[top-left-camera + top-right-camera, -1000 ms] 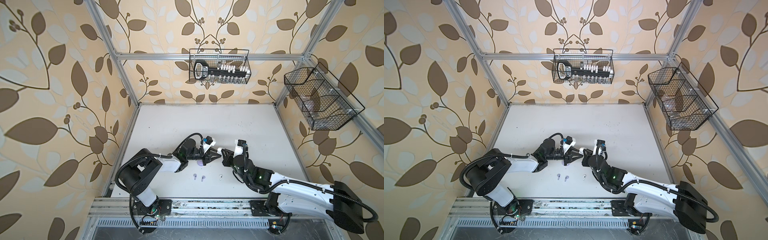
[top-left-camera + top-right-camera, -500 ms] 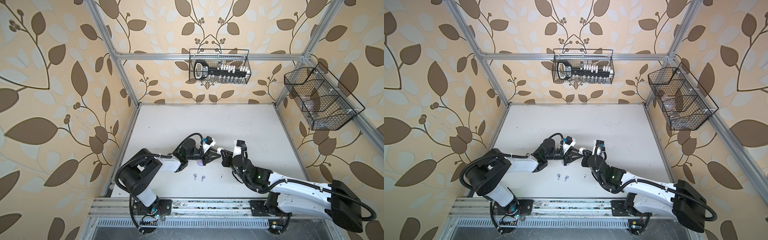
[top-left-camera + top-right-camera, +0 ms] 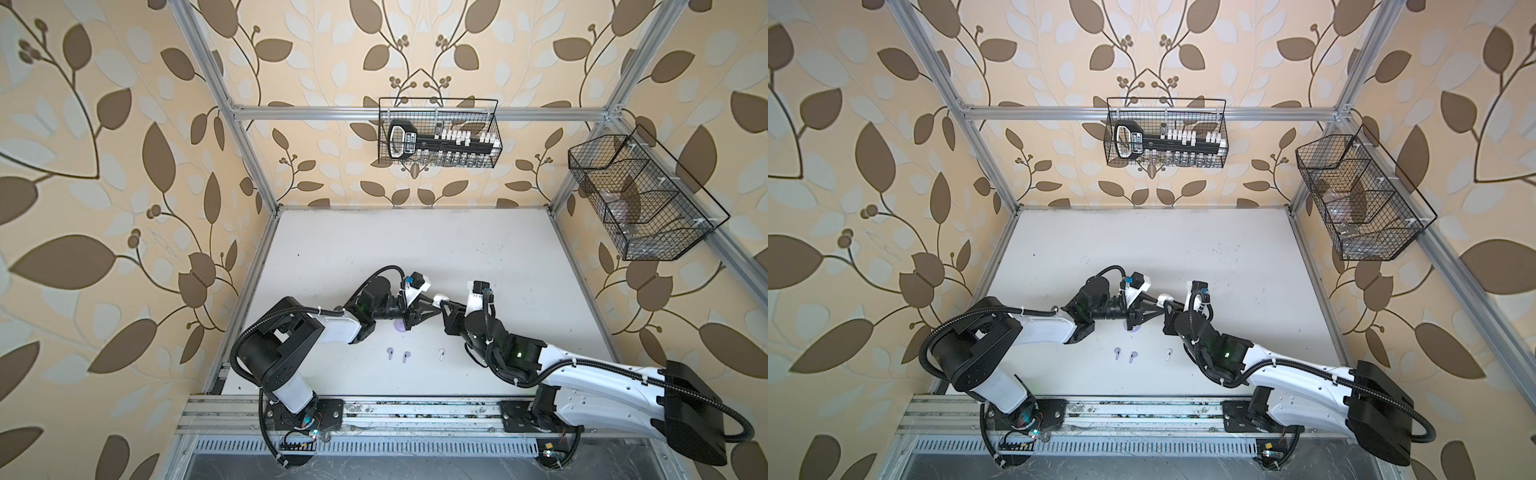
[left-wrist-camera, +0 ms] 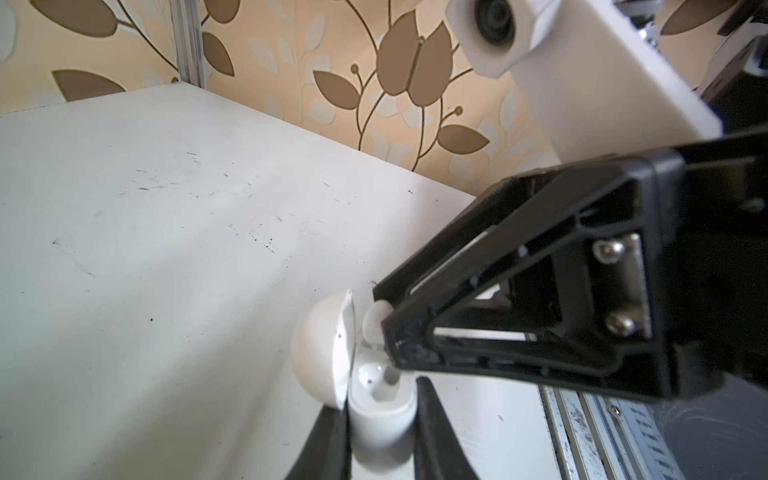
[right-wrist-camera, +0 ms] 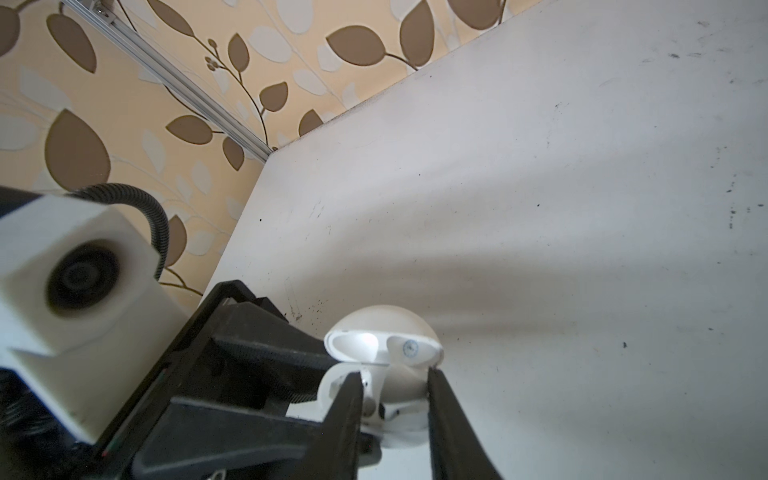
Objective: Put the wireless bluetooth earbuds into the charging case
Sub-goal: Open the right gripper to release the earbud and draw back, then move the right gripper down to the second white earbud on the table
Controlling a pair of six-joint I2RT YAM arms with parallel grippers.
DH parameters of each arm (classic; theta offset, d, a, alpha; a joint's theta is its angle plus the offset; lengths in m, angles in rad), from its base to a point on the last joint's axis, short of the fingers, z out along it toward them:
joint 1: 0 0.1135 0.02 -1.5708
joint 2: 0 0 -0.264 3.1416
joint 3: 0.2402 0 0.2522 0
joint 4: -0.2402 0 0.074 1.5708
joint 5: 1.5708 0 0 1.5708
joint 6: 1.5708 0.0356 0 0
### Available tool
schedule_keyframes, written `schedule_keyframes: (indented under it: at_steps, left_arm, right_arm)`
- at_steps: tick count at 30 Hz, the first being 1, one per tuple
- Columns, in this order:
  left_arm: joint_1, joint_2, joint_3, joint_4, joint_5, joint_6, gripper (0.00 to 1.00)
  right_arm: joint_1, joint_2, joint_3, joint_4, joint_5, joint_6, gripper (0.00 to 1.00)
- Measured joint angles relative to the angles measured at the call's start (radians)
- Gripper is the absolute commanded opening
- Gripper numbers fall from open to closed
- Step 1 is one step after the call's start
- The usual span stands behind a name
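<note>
Over the middle of the white table, toward its front edge, the two arms meet tip to tip. The left gripper is clamped on the body of the white charging case and holds it off the table with its lid swung open. The right gripper reaches into the mouth of the case. Its jaws stand parted, and the white earbud lies against only one of them, its stem pointing down toward a socket. The step in hand appears to be letting this earbud go into its well. To do it well, the left arm should hold the case dead steady, mouth up. The right gripper should open only a little wider and lift straight out along the stem's line, so the earbud is not dragged out or tipped sideways, and so the lid is not knocked. Whether the earbud is fully seated cannot be told here; a light press from above may be needed. A lilac case lies on the table beneath the left gripper. Nearer the front edge wait two lilac earbuds and a second white earbud.
</note>
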Motion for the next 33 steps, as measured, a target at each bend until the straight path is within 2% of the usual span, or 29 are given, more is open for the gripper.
schedule_keyframes:
  at_steps: [6,14,21,33]
  left_arm:
    - [0.0,0.0,0.0,0.007,-0.005,0.004,0.0]
    - [0.0,0.0,0.0,0.007,-0.008,0.022,0.0]
    - [0.0,0.0,-0.005,0.007,-0.009,0.095,0.0]
    - [0.0,0.0,-0.056,0.032,-0.029,0.215,0.0]
  right_arm:
    - [-0.003,-0.051,0.0,-0.033,-0.012,-0.016,0.39]
    - [-0.018,-0.149,0.0,-0.093,-0.014,-0.016,0.39]
    - [-0.027,-0.172,-0.002,-0.15,-0.029,-0.007,0.38]
    - [-0.029,-0.093,-0.002,-0.271,-0.124,0.03,0.39]
